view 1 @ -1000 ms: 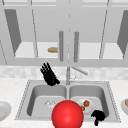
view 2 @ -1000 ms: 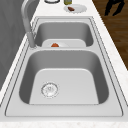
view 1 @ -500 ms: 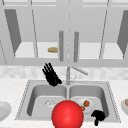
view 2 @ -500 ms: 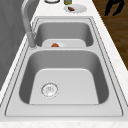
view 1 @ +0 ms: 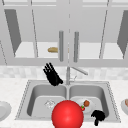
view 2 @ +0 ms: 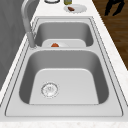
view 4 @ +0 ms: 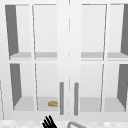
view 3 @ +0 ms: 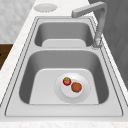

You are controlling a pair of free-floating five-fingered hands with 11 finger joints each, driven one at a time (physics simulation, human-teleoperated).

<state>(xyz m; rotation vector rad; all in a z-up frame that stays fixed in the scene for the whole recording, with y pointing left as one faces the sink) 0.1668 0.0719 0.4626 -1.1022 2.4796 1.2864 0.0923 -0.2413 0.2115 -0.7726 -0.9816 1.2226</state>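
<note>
left hand (view 1: 52, 75): matte black, fingers straight, released, above steel sink (view 1: 25, 100) | right hand (view 1: 98, 116): clenched, empty, beside round white plate (view 1: 90, 107) | glossy red ball (view 1: 67, 114) at bottom centre

The front view faces the double sink (view 1: 67, 87) head-on from slightly above, taking in the wall cabinet (view 1: 67, 30) behind it. The upper view faces the same way but aims higher and closer at that cabinet (view 4: 67, 50), sharing its handles and the faucet (view 4: 75, 124) top. The left side view looks along the sink (view 2: 63, 75) from its left end, close above; the right side view mirrors it from the right end (view 3: 63, 75). Both share the two basins and faucet (view 2: 27, 22).
</note>
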